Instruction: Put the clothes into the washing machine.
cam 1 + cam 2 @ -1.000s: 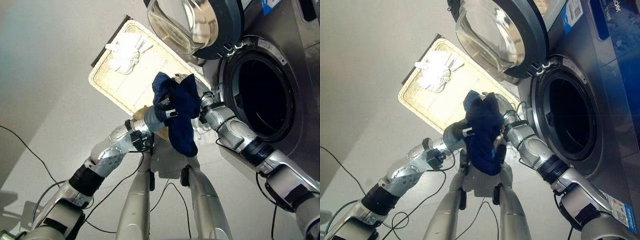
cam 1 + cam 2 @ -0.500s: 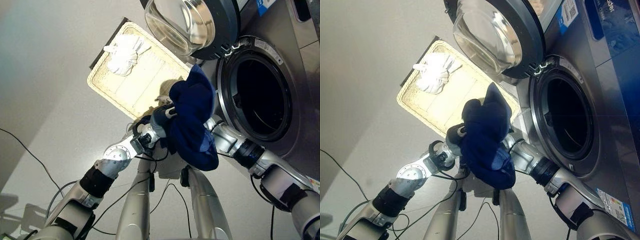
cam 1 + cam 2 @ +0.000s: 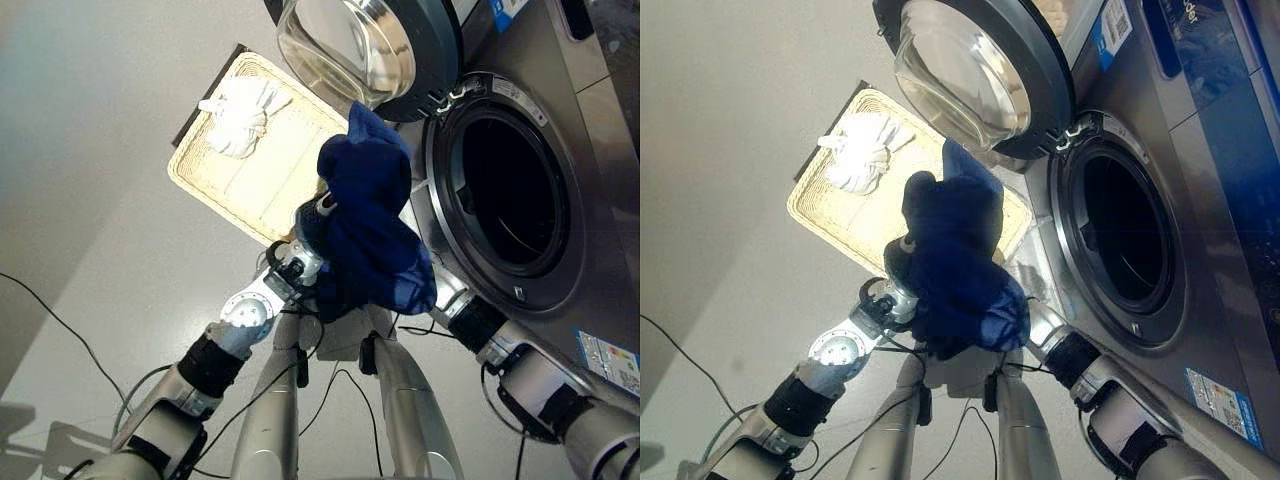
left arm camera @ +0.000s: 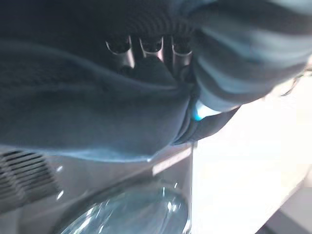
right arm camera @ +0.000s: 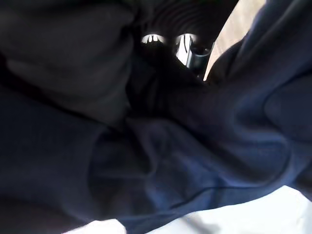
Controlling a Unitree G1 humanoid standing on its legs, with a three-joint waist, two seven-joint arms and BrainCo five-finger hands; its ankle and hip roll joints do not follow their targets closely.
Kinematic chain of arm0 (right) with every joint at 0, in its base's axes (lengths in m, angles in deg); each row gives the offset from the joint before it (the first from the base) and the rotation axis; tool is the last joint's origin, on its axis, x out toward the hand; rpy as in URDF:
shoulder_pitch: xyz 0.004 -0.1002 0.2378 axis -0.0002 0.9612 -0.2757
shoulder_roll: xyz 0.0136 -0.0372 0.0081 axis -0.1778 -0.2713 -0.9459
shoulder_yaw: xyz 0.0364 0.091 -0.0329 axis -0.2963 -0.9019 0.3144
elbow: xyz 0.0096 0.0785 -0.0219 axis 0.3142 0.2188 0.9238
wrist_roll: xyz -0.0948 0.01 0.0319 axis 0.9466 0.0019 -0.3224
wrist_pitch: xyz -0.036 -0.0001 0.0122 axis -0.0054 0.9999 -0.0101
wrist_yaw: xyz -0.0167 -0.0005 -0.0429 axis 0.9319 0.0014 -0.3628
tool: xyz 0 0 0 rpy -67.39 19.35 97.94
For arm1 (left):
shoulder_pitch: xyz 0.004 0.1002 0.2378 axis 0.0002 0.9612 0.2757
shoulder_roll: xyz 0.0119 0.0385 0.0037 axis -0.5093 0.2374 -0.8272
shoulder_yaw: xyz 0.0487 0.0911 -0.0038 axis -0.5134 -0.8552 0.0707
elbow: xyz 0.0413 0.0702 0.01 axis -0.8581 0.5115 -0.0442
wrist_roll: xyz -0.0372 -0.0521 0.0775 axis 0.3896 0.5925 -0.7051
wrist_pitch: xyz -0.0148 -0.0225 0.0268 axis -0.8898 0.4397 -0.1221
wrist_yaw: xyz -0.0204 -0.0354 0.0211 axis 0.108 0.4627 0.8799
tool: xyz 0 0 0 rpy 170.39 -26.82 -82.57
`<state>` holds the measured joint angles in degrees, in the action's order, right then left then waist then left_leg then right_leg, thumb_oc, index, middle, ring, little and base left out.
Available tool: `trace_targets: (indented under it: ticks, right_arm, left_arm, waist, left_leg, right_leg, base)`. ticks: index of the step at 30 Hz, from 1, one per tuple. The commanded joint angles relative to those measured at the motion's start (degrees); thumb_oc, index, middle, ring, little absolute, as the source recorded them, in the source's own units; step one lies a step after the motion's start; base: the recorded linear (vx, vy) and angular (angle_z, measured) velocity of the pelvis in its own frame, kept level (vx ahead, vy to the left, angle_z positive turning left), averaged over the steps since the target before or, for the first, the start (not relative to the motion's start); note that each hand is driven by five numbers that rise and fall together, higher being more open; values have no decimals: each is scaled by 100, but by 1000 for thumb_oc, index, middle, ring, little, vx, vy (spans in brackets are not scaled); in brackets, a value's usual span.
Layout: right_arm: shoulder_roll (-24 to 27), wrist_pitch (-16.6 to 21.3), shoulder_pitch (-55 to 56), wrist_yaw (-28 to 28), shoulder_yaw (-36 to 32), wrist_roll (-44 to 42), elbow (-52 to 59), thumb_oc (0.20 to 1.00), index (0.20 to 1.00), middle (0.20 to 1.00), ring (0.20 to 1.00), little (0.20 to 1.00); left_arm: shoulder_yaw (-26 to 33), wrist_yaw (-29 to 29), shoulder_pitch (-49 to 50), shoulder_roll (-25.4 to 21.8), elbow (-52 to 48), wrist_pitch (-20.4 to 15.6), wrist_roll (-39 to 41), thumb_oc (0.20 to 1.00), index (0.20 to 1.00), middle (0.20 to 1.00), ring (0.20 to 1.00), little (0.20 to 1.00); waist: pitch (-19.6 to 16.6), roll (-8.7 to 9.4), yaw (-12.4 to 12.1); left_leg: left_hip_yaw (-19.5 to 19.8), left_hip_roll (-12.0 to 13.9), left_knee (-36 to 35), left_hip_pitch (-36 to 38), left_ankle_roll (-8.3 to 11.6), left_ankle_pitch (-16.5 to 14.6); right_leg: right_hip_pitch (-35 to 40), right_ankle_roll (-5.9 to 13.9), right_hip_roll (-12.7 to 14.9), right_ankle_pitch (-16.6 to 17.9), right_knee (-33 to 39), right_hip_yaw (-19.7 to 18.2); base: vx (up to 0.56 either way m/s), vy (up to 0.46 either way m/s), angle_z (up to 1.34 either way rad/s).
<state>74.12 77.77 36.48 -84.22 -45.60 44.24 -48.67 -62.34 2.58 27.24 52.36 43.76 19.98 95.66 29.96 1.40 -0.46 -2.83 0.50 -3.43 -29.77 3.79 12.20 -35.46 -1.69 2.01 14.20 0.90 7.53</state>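
**Clothes and washing machine: condition observed**

Dark blue garment (image 3: 372, 230), bunched and draped, is held aloft just beside the washing machine (image 3: 545, 250) opening, at its 9 o'clock. White garment (image 3: 240, 112) lies crumpled in the wicker tray's (image 3: 250, 185) 11 o'clock corner. Machine door (image 3: 375, 50) stands open; the drum is dark.

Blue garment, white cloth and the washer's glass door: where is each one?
Blue garment (image 3: 375, 235): left eye view, middle of the bundle.
White cloth (image 3: 238, 113): left eye view, centre of the crumpled heap in the tray.
Glass door (image 3: 955, 75): right eye view, on the clear bowl.
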Motion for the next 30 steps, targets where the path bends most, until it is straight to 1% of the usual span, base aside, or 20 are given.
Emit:
trace_targets:
  ticks: [1,2,3,4,5,7,8,9,10,11,12,13,15,16,18,20,22,26,27,30]
  right_arm:
    - [-421,-168,201,-125,40,-1250,133,200,200,200,200,200]
    - [-508,-154,306,-146,-67,-1574,175,200,200,200,200,200]
    - [-632,-80,472,-166,-241,-1941,252,200,200,200,200,200]
    - [-659,-25,518,-167,-282,-2105,279,200,200,200,200,200]
    - [-720,90,721,-189,-472,-2402,474,200,200,200,200,200]
    - [-739,246,943,-183,-627,-2657,701,200,200,200,200,200]
    - [-720,394,1086,-161,-741,-2789,855,200,200,200,200,200]
    - [-694,467,1146,-153,-788,-2821,929,200,200,200,200,200]
    - [-637,576,1244,-155,-868,-2935,1055,200,200,200,200,200]
    - [-563,747,1334,-163,-956,-3132,1153,200,200,200,200,200]
    - [-528,804,1375,-158,-986,-3190,1205,200,200,200,200,200]
    - [-436,952,1464,-185,-1093,-3335,1287,200,200,200,200,200]
    - [-371,1077,1509,-170,-1139,-3420,1353,200,200,200,200,200]
    - [-240,1204,1613,-256,-1273,-3643,1413,200,200,200,200,200]
    - [-136,1279,1705,-285,-1371,-3811,1509,200,200,200,200,200]
    - [-75,1344,1741,-275,-1423,-3875,1554,200,200,200,200,200]
    - [-44,1479,1784,-257,-1510,-4001,1611,200,200,200,200,200]
    - [-19,1684,1755,-214,-1661,-4616,1642,200,200,200,200,200]
    - [-35,1812,1749,-241,-1720,-4933,1621,200,200,200,200,200]
    - [-32,2085,1743,-318,-1900,-5670,1618,200,200,200,200,200]
  left_arm:
    - [150,-448,-498,430,-993,-447,-280,200,200,200,200,200]
    - [187,-739,-460,454,-966,-572,-431,200,200,200,200,200]
    - [278,-1231,-383,475,-856,-774,-869,511,511,511,511,511]
    - [302,-1513,-356,479,-818,-867,-1108,620,620,620,620,620]
    - [396,-2312,-219,402,-609,-1200,-2028,1000,1000,1000,1000,1000]
    - [445,-2975,-56,264,-353,-1444,-2904,1000,1000,1000,1000,1000]
    - [493,-3655,68,118,-199,-1555,-3717,1000,1000,1000,1000,1000]
    - [527,-3883,112,26,-96,-1597,-3995,1000,1000,1000,1000,1000]
    - [581,-4289,202,-93,66,-1587,-4715,1000,1000,1000,1000,1000]
    - [629,-4824,283,-282,271,-1434,-5388,1000,1000,1000,1000,1000]
    - [655,-4977,327,-355,361,-1411,-5669,1000,1000,1000,1000,1000]
    - [724,-5291,402,-553,591,-1284,-6181,1000,1000,1000,1000,1000]
    - [765,-5212,436,-650,677,-1161,-6176,1000,1000,1000,1000,1000]
    - [807,-5190,521,-815,838,-928,-6242,1000,1000,1000,1000,1000]
    - [810,-5034,587,-934,981,-707,-6024,1000,1000,1000,1000,1000]
    - [798,-5073,599,-1016,1075,-632,-5865,1000,1000,1000,1000,1000]
    - [798,-5194,607,-1072,1239,-528,-5941,1000,1000,1000,1000,1000]
    - [835,-5830,539,-1205,1517,-449,-6665,1000,1000,1000,1000,1000]
    - [854,-6122,501,-1272,1639,-379,-6953,1000,1000,1000,1000,1000]
    - [971,-6464,440,-1358,1843,-287,-7251,1000,1000,1000,1000,1000]
  waist:
    - [-16,-109,65]
    - [-16,-110,67]
    - [-16,-115,74]
    - [-16,-117,77]
    - [-16,-144,80]
    - [-16,-188,88]
    - [-16,-216,85]
    - [-16,-232,87]
    - [-16,-255,90]
    - [-16,-283,95]
    - [-16,-298,100]
    - [-16,-327,111]
    - [-16,-338,119]
    - [-16,-358,139]
    - [-16,-376,168]
    - [-16,-386,182]
    - [-16,-399,211]
    - [-16,-412,241]
    - [-16,-415,244]
    - [-16,-410,264]
  left_leg:
    - [-365,-301,-149,-243,-80,-62]
    - [-374,-299,-145,-263,-80,-59]
    - [-377,-303,-139,-290,-83,-58]
    - [-377,-303,-137,-299,-83,-58]
    - [-371,-318,-126,-336,-93,-47]
    - [-350,-333,-103,-390,-106,-27]
    - [-333,-347,-97,-418,-114,-13]
    - [-328,-351,-86,-438,-119,-5]
    - [-320,-354,-77,-463,-126,6]
    - [-304,-360,-67,-483,-134,20]
    - [-295,-366,-57,-494,-137,26]
    - [-282,-370,-29,-530,-143,39]
    - [-285,-365,-14,-558,-147,48]
    - [-290,-362,7,-583,-140,54]
    - [-303,-352,-11,-571,-149,62]
    - [-313,-343,-12,-575,-149,68]
    - [-325,-330,6,-601,-150,60]
    - [-356,-299,26,-630,-138,57]
    - [-357,-291,38,-636,-128,54]
    - [-373,-268,85,-648,-110,43]
  right_leg:
    - [63,588,136,51,154,165]
    - [48,591,140,51,151,183]
    - [26,602,148,52,144,201]
    - [19,604,151,51,142,204]
    - [-3,615,159,47,135,232]
    - [-46,622,163,39,107,245]
    - [-56,629,158,33,108,252]
    - [-66,629,155,30,105,249]
    - [-81,626,147,22,100,241]
    - [-89,617,122,7,93,211]
    - [-98,612,108,3,87,187]
    - [-128,605,84,-11,59,143]
    - [-149,602,77,-17,45,122]
    - [-166,609,71,-19,41,93]
    - [-176,620,58,-11,39,58]
    - [-189,628,58,-2,34,42]
    - [-241,638,54,7,11,9]
    - [-290,646,43,3,-16,-39]
    - [-297,649,38,-14,-41,-53]
    - [-303,643,28,-51,-92,-82]
  base:
    - [8,-11,-3]
    - [10,-2,-3]
    - [10,-2,-3]
    - [0,0,0]
    - [0,0,0]
    - [8,14,-7]
    - [6,18,-15]
    - [5,19,-16]
    - [8,13,-14]
    - [9,11,-10]
    - [17,4,-7]
    - [16,0,-4]
    - [0,0,0]
    - [0,0,0]
    - [35,-13,0]
    - [18,-9,-1]
    - [34,-23,-2]
    - [24,-22,-5]
    - [17,-24,-9]
    - [18,-19,-10]
